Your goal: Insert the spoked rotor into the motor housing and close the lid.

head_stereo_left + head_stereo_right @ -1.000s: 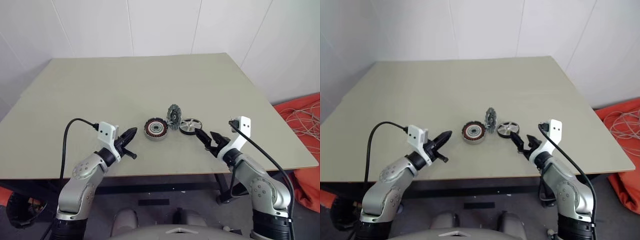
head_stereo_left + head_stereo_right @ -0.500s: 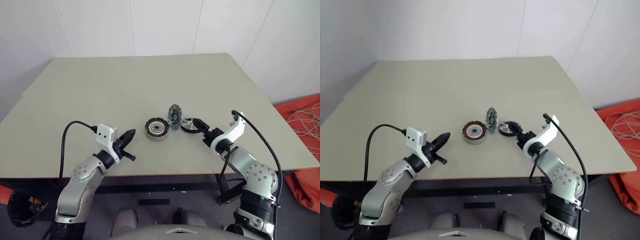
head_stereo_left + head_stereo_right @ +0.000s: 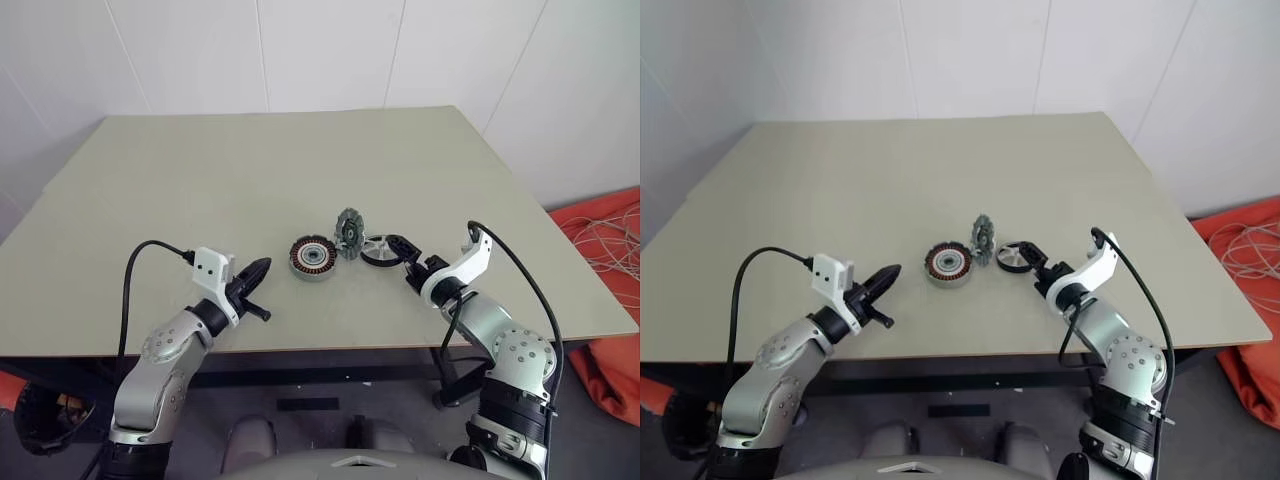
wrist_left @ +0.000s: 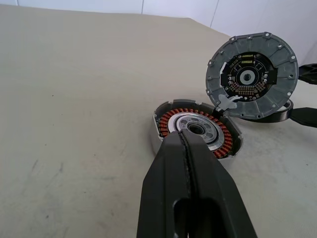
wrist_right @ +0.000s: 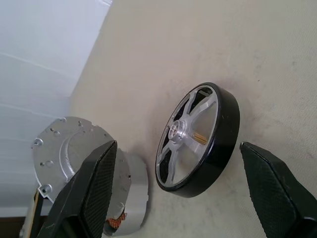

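we see the spoked rotor [image 5: 198,139] lying flat on the table [image 3: 200,180], just right of the lid [image 4: 251,75], which stands on edge against the motor housing [image 4: 195,131]. our right gripper [image 5: 183,193] is spread wide with one finger on each side of the rotor, not clamping it. our left gripper [image 4: 190,188] is closed and empty, near and left of the housing.

A beige table [image 3: 250,170] stands against white panelled walls [image 3: 330,50], orange cloth [image 3: 610,230] beside it

Left end effector [image 3: 258,270] closed (level); right end effector [image 5: 181,186] spread.
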Tool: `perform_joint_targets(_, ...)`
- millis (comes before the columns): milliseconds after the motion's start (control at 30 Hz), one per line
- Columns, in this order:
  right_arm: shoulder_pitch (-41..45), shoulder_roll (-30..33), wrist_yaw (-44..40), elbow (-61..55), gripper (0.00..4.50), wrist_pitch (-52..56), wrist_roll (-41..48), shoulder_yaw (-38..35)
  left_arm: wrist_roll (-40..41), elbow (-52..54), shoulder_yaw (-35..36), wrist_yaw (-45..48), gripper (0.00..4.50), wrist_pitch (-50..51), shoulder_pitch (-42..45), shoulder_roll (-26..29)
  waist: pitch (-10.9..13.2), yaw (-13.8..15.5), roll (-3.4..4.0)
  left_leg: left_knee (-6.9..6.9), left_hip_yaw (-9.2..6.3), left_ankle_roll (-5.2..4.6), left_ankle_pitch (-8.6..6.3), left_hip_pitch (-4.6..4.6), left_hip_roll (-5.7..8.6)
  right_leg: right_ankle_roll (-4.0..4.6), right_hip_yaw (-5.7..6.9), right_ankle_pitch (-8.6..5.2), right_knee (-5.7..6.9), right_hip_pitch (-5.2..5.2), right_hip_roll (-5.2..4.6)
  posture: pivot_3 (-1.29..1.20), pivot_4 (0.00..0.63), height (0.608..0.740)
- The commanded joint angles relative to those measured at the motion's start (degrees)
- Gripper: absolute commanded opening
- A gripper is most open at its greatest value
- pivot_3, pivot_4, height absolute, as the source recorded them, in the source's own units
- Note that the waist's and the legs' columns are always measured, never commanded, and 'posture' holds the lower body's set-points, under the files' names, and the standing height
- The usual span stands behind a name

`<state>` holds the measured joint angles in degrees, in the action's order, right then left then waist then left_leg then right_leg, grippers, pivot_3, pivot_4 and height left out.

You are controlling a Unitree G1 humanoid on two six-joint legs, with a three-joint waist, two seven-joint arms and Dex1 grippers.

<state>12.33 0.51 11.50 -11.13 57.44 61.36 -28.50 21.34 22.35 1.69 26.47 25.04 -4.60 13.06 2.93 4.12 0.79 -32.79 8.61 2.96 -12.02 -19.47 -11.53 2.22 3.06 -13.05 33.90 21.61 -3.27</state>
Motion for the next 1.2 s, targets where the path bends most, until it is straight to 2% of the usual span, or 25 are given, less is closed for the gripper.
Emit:
perform_joint_targets(33,1.65,-0.39,1.39,-0.18,4.5,-1.35,3.01,-0.32,0.81,0.71,-0.04,0.0,0.01,-0.2,0.8,0.41,0.0,0.01,0.0,0.0,0.0,0.0,0.0,0.0,0.0,0.0,0.0,0.0,0.0,0.0,0.0,0.0,0.0,0.74)
perform_joint_targets(200,1.78,-0.49,2.62,0.05,4.5,-2.06,4.19,0.42,0.85,1.13,0.04,-0.13,0.01,0.15,0.98,0.66,0.0,0.01,0.0,0.0,0.0,0.01,0.0,-0.01,0.0,0.0,0.0,0.0,0.0,0.0,0.0,0.0,0.0,0.74)
perform_joint_targets(300,1.72,-0.64,3.44,0.15,3.88,-2.21,4.8,0.7,0.94,1.33,0.11,-0.25,0.0,0.49,1.23,0.78,0.0,0.01,0.01,-0.01,0.0,0.01,0.01,-0.01,0.0,-0.02,0.0,0.02,0.01,0.0,0.0,0.0,0.0,0.74)
perform_joint_targets(633,0.9,-0.5,5.82,-0.03,0.38,-2.55,6.57,1.58,1.28,2.22,0.1,-0.77,0.0,1.88,1.87,0.91,-0.01,0.0,0.0,-0.05,0.0,0.02,0.01,0.0,0.0,-0.04,0.0,0.02,0.07,0.01,0.0,0.0,0.0,0.74)
perform_joint_targets(667,0.8,-0.4,5.94,-0.03,0.27,-2.65,6.72,1.68,1.31,2.27,0.08,-0.81,0.0,1.97,1.92,0.9,-0.02,0.01,-0.01,-0.05,0.0,0.02,0.01,0.01,0.0,-0.04,0.0,0.02,0.08,0.0,0.0,0.0,0.0,0.74)
perform_joint_targets(900,0.23,0.06,6.79,-0.02,0.27,-3.6,7.42,2.12,1.64,2.28,0.03,-0.93,0.0,2.52,2.26,0.88,-0.02,0.01,0.0,-0.07,0.0,0.03,0.02,0.02,-0.01,-0.04,0.0,0.02,0.1,-0.01,0.0,0.0,0.0,0.74)
perform_joint_targets(1200,2.27,-1.91,10.83,0.38,0.27,-14.65,12.52,-4.53,2.46,2.42,-0.08,-1.29,0.0,3.17,2.16,0.65,-0.02,0.18,0.0,-0.1,-0.01,0.02,0.01,-0.05,0.02,-0.11,0.0,0.07,0.1,0.02,-0.03,0.0,0.0,0.74)
